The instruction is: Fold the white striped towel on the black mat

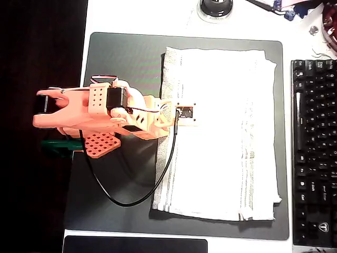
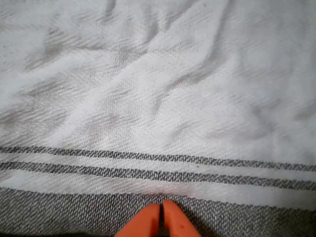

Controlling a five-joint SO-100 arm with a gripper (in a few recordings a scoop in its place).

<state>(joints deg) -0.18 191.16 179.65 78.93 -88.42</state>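
In the wrist view the gripper (image 2: 161, 210) shows as two orange fingertips (image 2: 143, 222) pressed together at the bottom edge, the jaws closed with no cloth visibly caught between them. They sit right over the broad grey woven band at the edge of the white striped towel (image 2: 163, 98). Just beyond the tips run two thin grey stripes across the cloth, and past those the plain white weave spreads out in soft wrinkles and shallow folds.

In the overhead view the orange arm (image 1: 100, 113) reaches in from the left, and its gripper (image 1: 184, 113) is over the left part of the white striped towel (image 1: 226, 137), close to that edge and about halfway along it; the fingers themselves are hidden under the wrist there. A black cable (image 1: 137, 197) loops from the arm down over the cloth's left edge and back. The towel lies spread and mostly flat under and beyond the gripper, on the right half of the black mat (image 1: 121, 58), with bare mat behind the gripper below the arm. Farther out past the towel's far edge stands a black keyboard (image 1: 314, 153). A smaller dark pad (image 1: 134, 245) lies off the mat's lower edge in that view.
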